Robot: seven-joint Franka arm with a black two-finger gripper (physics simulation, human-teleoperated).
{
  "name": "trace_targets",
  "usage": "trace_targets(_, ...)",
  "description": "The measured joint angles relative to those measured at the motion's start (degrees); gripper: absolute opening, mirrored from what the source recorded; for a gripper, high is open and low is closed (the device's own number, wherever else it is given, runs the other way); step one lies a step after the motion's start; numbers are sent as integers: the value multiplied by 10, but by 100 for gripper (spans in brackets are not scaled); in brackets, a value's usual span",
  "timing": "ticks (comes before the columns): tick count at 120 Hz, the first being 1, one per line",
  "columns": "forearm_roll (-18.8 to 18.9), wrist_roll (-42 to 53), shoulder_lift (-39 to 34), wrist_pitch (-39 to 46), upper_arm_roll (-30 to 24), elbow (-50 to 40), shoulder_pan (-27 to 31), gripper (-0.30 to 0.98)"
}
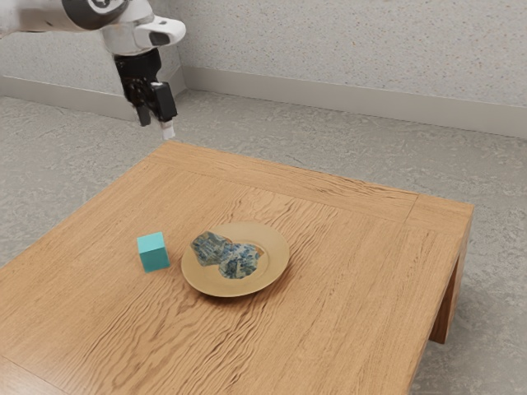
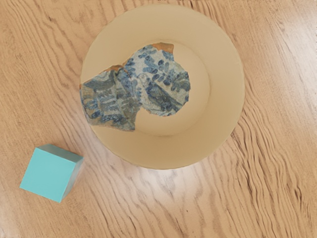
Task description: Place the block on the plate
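One block [image 1: 153, 254] is sitting near the plate [image 1: 277, 248]; descending off-centre, your open, empty claw [image 1: 156, 123] could be clipping the rim

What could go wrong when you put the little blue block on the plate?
The block sits close to the plate, so my jaws might bump the plate when I go to grab it.

Also, a blue patterned patch covers part of the plate. I can't tell how flat it is. If it's bumpy, the block might tip over there.
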Motion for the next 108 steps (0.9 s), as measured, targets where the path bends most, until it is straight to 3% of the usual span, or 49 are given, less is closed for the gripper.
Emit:
trace_targets(17, 2, -53, 1, -2, -2, -6, -7, 69)
trace_targets(39, 6, -56, 0, 14, 27, -89, -5, 69)
trace_targets(83, -28, 104, 50, 172, 80, -196, -4, 69)
trace_targets(108, -46, 198, 43, 251, 100, -242, -5, 69)
